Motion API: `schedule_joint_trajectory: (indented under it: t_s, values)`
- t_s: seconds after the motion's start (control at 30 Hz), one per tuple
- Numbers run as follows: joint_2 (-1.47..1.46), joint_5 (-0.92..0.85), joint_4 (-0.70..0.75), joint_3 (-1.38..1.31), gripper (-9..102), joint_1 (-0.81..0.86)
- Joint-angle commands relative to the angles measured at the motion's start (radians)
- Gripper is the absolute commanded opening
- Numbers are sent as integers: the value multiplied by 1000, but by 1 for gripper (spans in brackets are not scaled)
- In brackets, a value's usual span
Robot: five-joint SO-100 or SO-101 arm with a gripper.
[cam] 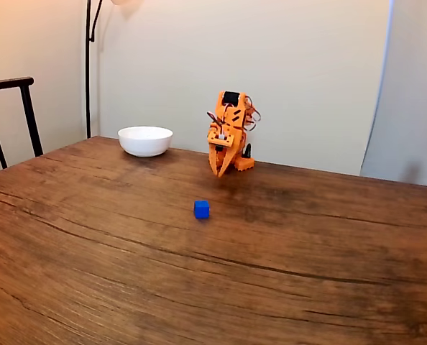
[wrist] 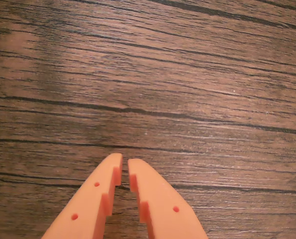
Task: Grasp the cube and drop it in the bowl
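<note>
A tiny bright-blue cube (cam: 201, 209) lies on the brown wooden table in the fixed view, near the middle. The glossy white bowl (cam: 145, 140) stands at the back left of the table. My orange arm is folded at the far edge, its gripper (cam: 220, 172) pointing down at the wood, well behind the cube and right of the bowl. In the wrist view the two orange fingers (wrist: 103, 191) come up from the bottom edge; the gripper (wrist: 124, 164) is shut with only a thin slit and nothing held, over bare wood grain.
A dark chair back (cam: 12, 115) stands at the left beyond the table edge, and a lamp pole (cam: 88, 68) rises by the wall. The wooden table (cam: 285, 273) stretches wide in front of the arm.
</note>
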Motion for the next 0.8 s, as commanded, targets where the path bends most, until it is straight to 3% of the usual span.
schedule_joint_trajectory:
  t_s: [0.0, 0.77]
  values:
    - [-11, 3, 34, -3, 0, 0]
    - [-11, -8, 21, -3, 0, 2]
